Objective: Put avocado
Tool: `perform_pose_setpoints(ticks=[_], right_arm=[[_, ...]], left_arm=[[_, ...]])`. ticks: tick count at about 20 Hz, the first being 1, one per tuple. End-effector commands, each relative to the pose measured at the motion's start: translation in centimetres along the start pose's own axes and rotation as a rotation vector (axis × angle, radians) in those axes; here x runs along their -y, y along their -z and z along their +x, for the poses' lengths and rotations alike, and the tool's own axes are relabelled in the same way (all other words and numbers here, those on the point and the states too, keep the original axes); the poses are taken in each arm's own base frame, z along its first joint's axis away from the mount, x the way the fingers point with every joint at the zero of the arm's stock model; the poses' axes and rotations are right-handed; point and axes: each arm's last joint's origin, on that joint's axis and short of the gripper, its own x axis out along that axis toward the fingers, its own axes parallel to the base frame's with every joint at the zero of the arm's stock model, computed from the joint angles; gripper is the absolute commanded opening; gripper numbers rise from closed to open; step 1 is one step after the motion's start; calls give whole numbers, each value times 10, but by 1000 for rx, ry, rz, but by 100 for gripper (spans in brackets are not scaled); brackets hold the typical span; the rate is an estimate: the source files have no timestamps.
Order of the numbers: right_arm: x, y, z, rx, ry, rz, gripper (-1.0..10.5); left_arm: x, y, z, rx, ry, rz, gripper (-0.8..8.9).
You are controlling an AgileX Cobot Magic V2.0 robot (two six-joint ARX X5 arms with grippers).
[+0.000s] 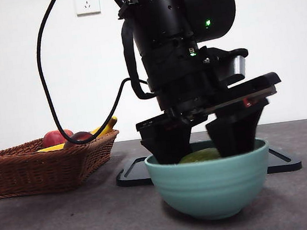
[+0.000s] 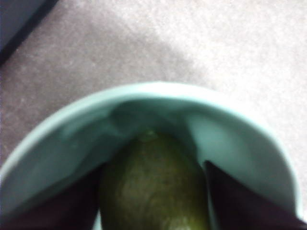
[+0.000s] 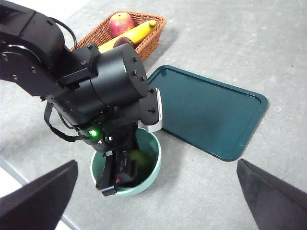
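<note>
Left claw (image 1: 199, 143) down inside pale green bowl (image 1: 210, 183), jaws either side of avocado (image 2: 153, 184), right against it; gripping or just released, cannot tell. Avocado (image 1: 199, 156) low in bowl, top barely above rim in front view. Bowl on grey counter (image 1: 72, 226), just in front of dark green tray (image 3: 211, 112). Wicker basket (image 1: 42, 165) off to one side, well apart, with red apple (image 3: 121, 22), banana (image 3: 129, 36), dark red-purple fruit (image 1: 78, 138). Right claw (image 3: 158, 201) high above counter, jaws spread wide, holding nothing.
</note>
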Motion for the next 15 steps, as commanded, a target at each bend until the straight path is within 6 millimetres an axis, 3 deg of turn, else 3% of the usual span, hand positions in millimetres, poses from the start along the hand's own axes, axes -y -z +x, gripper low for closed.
perform_pose_setpoints(ticks=[1, 8, 15], right_arm=[[-2, -4, -3, 22, -7, -11, 631], [-2, -4, -3, 22, -6, -11, 631], [-2, -4, -3, 22, -6, -11, 630]], left_arm=[[5, -7, 1, 6, 2, 23, 447], [9, -14, -16, -3, 1, 25, 446], [15, -14, -64, 44, 5, 58, 447]])
